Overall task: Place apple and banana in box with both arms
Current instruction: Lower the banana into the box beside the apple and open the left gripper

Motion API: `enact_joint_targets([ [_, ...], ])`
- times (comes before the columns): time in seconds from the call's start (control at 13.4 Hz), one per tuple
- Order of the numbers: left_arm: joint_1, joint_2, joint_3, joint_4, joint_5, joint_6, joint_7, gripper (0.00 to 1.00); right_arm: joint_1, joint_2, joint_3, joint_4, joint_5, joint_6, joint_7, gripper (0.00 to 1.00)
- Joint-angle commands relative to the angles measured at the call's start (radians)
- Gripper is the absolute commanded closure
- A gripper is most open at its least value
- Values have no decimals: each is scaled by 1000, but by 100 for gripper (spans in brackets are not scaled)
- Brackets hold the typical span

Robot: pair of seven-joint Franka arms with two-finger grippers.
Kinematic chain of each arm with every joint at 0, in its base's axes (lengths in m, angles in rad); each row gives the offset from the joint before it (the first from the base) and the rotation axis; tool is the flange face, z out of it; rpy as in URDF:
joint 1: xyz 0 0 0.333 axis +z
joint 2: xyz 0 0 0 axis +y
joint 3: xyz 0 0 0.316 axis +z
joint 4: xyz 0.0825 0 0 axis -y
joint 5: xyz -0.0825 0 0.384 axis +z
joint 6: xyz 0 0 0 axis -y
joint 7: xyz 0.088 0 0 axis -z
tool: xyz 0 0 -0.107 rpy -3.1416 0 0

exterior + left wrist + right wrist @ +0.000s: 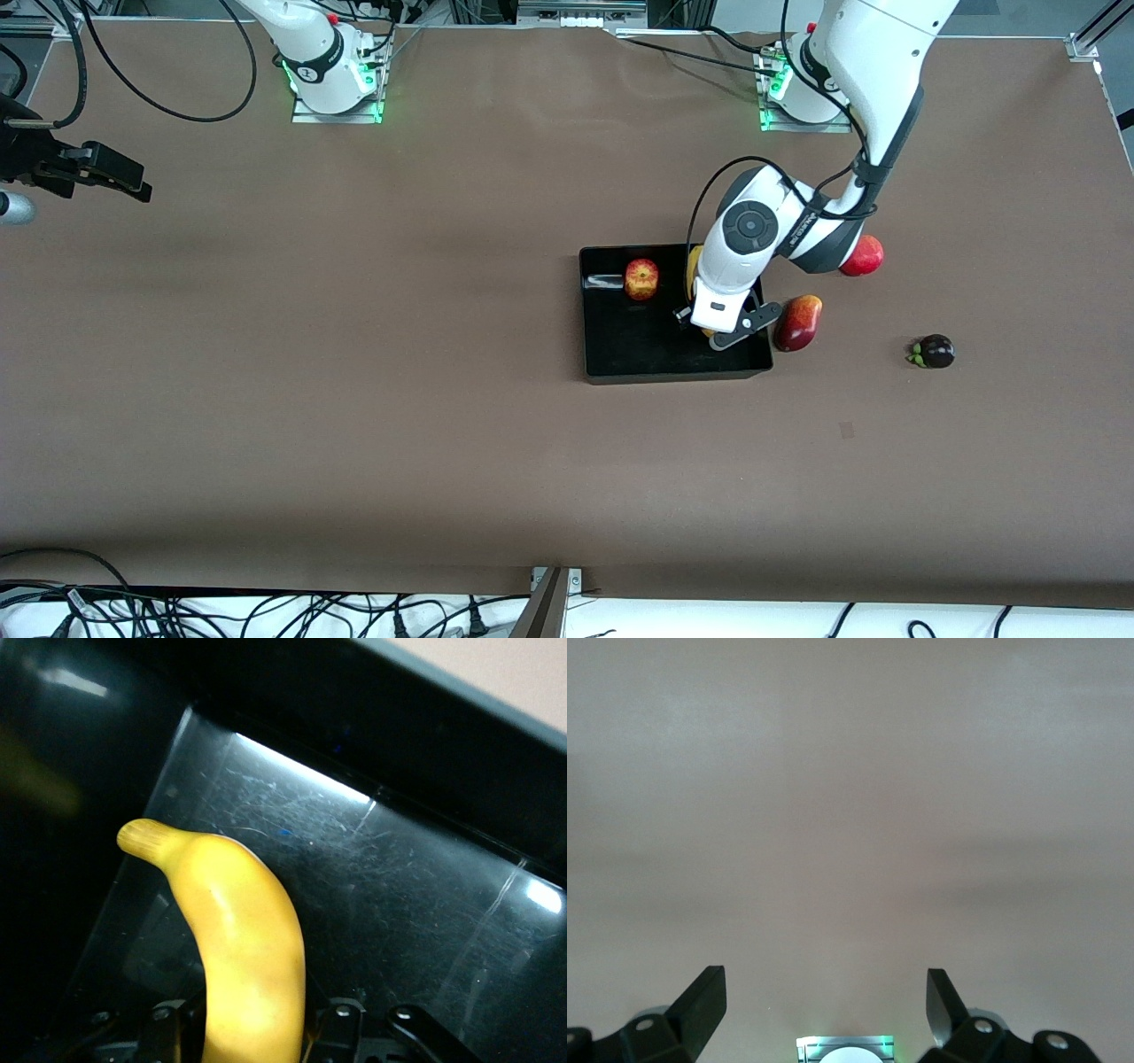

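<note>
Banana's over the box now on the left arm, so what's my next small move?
Probably open the left gripper and lift clear: the banana sits between its fingers, low over the box floor, and the apple already lies inside.

1. The apple (640, 279) is red with yellow-orange blotches.
2. The banana (241, 952) is plain yellow.
3. The box (620, 350) is glossy black.
4. The bench (354, 399) is matte brown.
5. The oblong fruit (798, 322) is dark red and yellow.
6. The round fruit (864, 257) is all red.
7. The small fruit (935, 352) is dark purple with a green stem.
8. The arms are white with black hands.
</note>
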Motion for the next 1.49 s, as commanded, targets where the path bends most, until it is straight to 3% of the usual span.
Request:
enact_joint_targets([
  [0.0, -5, 40, -4, 54, 31, 4, -37, 100, 0, -3, -5, 14, 15, -19, 2, 0],
  [0.45, -1, 50, -4, 83, 33, -9, -27, 100, 0, -3, -5, 16, 14, -19, 4, 0],
  [0.97, 0, 134, -2, 156, 59, -9, -36, 100, 0, -3, -3, 16, 14, -19, 7, 0],
  [1.41, 6, 143, -2, 160, 74, -9, -36, 100, 0, -3, 2, 16, 14, -19, 7, 0],
])
